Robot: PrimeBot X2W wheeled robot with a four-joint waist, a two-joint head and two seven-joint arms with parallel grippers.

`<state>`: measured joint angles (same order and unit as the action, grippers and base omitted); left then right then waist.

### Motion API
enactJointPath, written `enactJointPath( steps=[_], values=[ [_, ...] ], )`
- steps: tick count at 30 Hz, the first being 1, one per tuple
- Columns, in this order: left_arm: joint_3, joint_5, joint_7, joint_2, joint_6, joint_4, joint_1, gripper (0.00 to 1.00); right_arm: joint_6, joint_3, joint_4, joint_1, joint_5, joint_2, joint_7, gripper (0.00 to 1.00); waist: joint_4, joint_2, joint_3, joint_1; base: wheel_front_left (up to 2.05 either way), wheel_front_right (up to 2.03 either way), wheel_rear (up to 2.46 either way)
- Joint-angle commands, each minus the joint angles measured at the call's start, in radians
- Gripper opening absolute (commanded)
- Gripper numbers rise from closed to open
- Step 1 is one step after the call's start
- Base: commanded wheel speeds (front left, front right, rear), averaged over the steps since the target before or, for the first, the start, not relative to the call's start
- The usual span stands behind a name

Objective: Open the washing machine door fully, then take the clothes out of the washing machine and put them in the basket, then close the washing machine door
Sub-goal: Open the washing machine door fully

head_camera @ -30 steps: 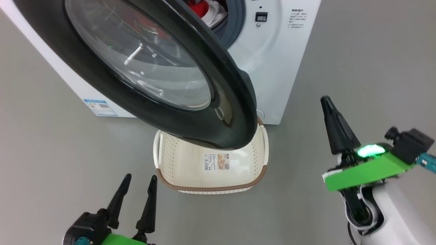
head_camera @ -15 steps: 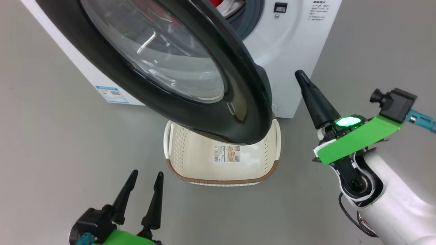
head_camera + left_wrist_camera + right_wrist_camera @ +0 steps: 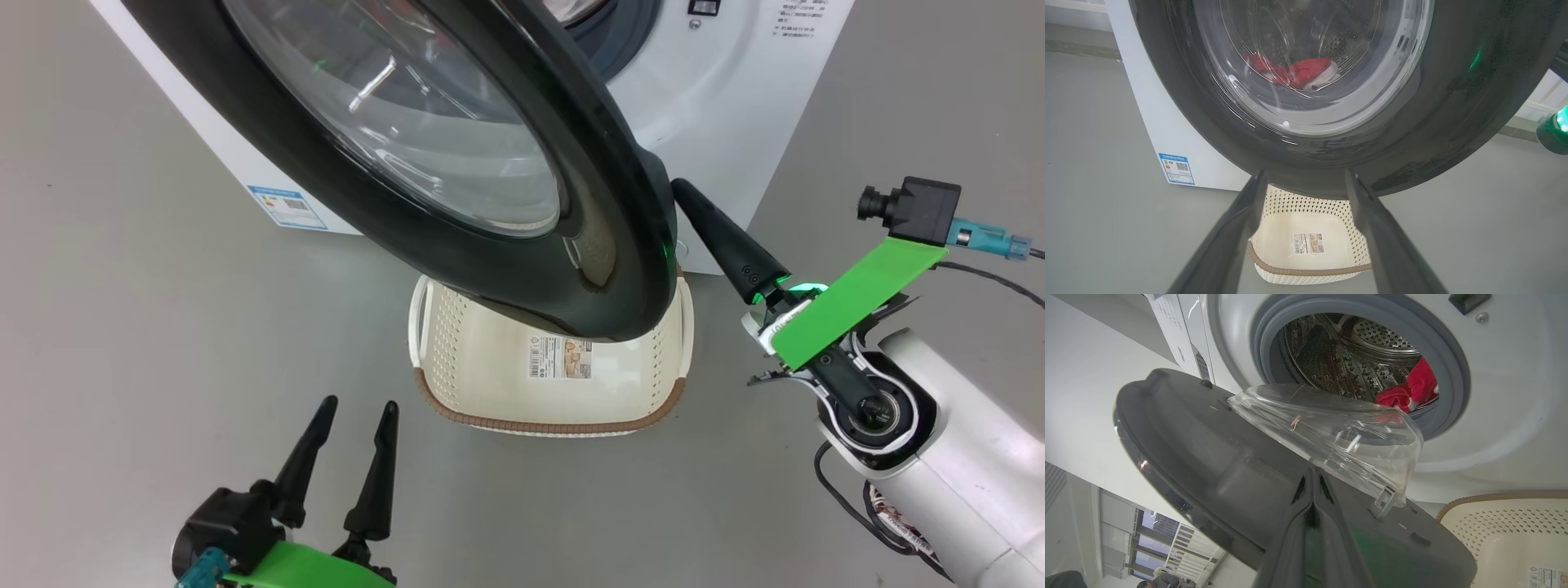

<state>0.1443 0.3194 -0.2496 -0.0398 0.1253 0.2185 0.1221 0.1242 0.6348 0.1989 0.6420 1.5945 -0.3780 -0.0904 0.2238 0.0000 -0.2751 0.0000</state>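
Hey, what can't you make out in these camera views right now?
- Head view: the washing machine door hides the far end of the basket.
- Head view: the tip of the right gripper sits at the door's edge; contact unclear.
- Left wrist view: the door's glass distorts the clothes; count unclear.
- Head view: print on the blue label is too small.

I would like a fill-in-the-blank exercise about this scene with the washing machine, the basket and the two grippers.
1. The clothes in the washing machine are mostly ____.
2. The basket under the washing machine door has a ____ rim.
3. The left gripper is open; the right gripper is ____.
Missing words: red; brown; shut.
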Motion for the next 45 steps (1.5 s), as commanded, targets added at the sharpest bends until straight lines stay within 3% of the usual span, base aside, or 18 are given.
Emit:
enactJointPath(
  steps=[1, 23, 45],
  values=[
    [-0.029, 0.008, -0.012, -0.010, 0.005, -0.021, 0.020, 1.00, 0.007, 0.009, -0.025, 0.005, 0.012, 0.000, 0.006, 0.00, 0.002, 0.0000, 0.001, 0.0000, 0.00, 0.00, 0.00],
    [-0.029, 0.022, -0.012, -0.010, 0.003, -0.023, -0.010, 1.00, 0.007, -0.017, 0.004, -0.074, 0.041, 0.067, 0.289, 0.00, 0.072, 0.0000, 0.059, 0.0000, 0.00, 0.00, 0.00],
    [-0.020, 0.030, -0.012, -0.010, -0.019, -0.047, -0.079, 1.00, 0.007, 0.003, -0.004, -0.150, 0.004, 0.140, 0.401, 0.00, 0.219, 0.0000, 0.133, 0.0000, 0.00, 0.00, 0.00]
  ],
)
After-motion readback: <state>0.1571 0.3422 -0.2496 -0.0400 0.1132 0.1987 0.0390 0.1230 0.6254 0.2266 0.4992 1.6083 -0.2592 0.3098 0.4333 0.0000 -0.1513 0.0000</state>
